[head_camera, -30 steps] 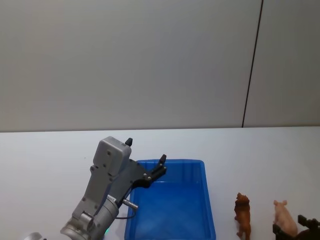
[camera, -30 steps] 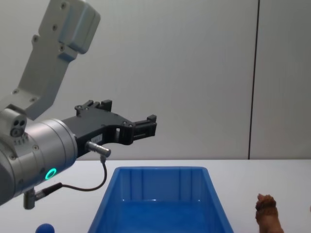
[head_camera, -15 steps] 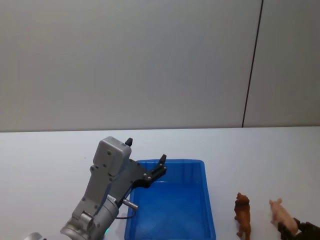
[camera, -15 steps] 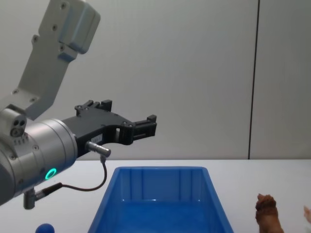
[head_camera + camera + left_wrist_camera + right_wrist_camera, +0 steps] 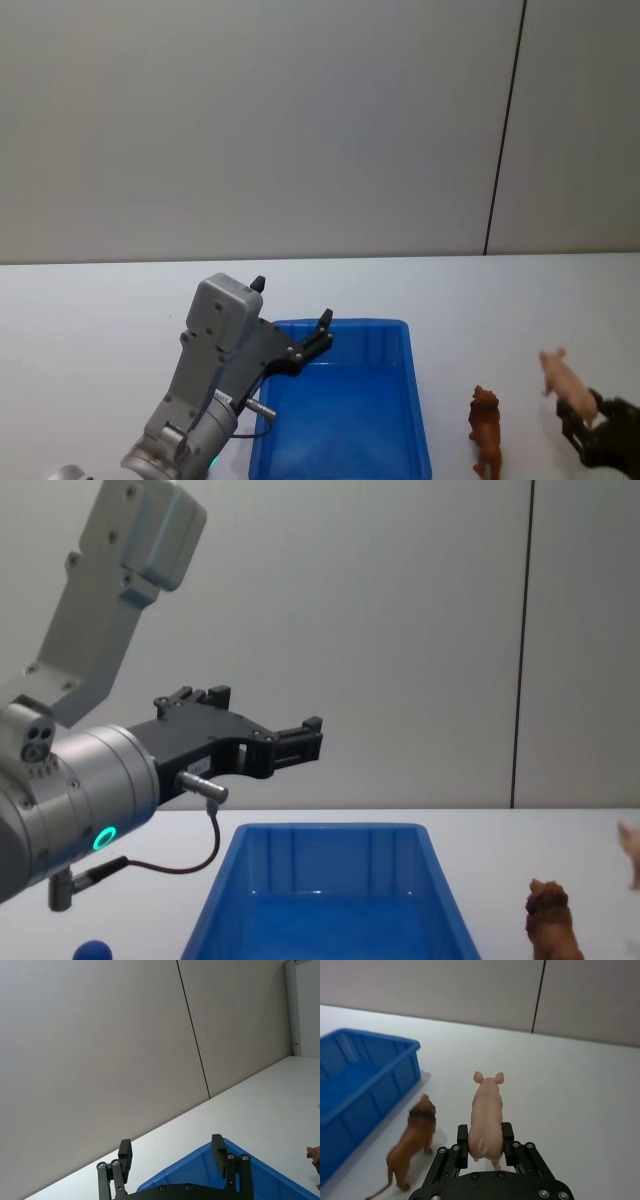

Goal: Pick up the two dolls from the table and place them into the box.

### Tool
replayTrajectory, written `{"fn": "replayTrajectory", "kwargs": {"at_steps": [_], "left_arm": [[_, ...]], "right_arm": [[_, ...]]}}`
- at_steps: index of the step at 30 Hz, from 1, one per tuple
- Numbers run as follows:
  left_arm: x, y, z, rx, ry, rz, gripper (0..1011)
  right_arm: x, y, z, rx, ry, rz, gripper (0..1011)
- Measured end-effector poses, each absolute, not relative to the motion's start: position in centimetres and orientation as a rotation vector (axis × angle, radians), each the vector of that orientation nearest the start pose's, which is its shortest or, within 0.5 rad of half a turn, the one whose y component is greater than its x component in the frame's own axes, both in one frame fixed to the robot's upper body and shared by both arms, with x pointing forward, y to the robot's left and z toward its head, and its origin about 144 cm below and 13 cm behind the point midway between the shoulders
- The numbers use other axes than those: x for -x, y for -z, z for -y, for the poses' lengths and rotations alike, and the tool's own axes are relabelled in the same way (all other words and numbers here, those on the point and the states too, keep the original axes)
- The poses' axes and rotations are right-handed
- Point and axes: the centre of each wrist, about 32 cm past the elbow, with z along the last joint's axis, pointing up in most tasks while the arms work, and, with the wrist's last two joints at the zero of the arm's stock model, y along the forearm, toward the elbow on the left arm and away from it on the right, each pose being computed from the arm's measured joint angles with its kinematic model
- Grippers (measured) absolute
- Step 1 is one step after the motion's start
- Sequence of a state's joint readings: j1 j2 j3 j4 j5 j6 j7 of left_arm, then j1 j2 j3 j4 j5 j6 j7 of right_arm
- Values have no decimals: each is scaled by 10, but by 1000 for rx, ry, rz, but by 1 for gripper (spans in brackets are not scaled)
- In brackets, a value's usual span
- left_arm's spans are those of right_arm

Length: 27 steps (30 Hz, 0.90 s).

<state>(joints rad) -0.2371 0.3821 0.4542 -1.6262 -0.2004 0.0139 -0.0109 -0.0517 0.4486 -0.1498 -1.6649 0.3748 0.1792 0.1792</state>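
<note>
At 3 o'clock of box [image 5: 415, 400], right gripper [image 5: 485, 1136] clamped on pig [image 5: 486, 1105], airborne; lion [image 5: 415, 1142] on table [image 5: 100, 300]; 0/2 binned; left gripper [image 5: 171, 1146] apart above box

Silver-grey left arm [image 5: 95, 630] — black tool [image 5: 171, 1146], green ring [image 5: 103, 837].

Spread left pincer [image 5: 171, 1146] (box [image 5: 197, 1167] beyond)

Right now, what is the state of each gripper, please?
Left gripper: open, holding nothing, near the blue box.
Right gripper: closed on the pink pig.
</note>
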Motion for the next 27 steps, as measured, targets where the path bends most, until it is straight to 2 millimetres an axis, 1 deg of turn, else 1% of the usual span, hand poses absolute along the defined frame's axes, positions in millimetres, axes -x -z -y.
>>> {"fn": "replayTrajectory", "kwargs": {"at_steps": [1,3,4,10,12,16,23,27], "left_arm": [[-492,-1204,-198,-61,-1124,267,1002],[-492,-1204,-198,-61,-1124,268,1002],[-492,-1204,-198,-61,-1124,267,1002],[-492,-1204,-198,-61,-1124,268,1002],[-492,-1204,-198,-61,-1124,268,1002],[-492,-1204,-198,-61,-1124,267,1002],[-492,-1204,-198,-61,-1124,268,1002],[-492,-1204,-198,-61,-1124,267,1002]], "right_arm": [[-441,-1159,300,202,1215,-114,378],[-445,-1168,297,182,1195,-83,378],[-445,-1168,297,182,1195,-83,378],[-457,-1189,287,140,1124,-33,378],[-460,-1193,285,133,1107,-27,378],[-470,-1204,275,116,1046,-13,378],[-487,-1216,259,109,962,-16,378],[-502,-1222,244,117,894,-38,378]]}}
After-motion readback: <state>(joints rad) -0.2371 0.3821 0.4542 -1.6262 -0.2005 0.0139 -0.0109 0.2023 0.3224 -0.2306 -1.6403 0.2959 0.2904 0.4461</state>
